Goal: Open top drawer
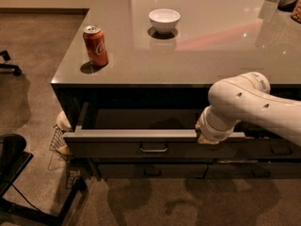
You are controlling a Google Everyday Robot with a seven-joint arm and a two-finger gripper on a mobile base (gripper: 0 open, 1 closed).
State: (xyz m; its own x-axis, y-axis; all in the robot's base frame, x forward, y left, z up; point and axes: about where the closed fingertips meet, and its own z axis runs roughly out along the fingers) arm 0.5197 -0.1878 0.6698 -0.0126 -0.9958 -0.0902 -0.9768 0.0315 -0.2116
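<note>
The top drawer [117,147] is a wide dark grey-brown drawer under the grey counter. It stands pulled out toward me, its inside in shadow. A small metal pull handle [153,149] sits at the middle of its front. My white arm comes in from the right. My gripper [209,136] sits at the drawer's top front edge, right of the handle, hidden under the wrist.
A red soda can [95,45] and a white bowl [164,20] stand on the counter [211,55]. Slimmer drawers [150,171] lie below the open one. A wire basket [61,142] sits on the floor at left, and a black chair base [19,173] at bottom left.
</note>
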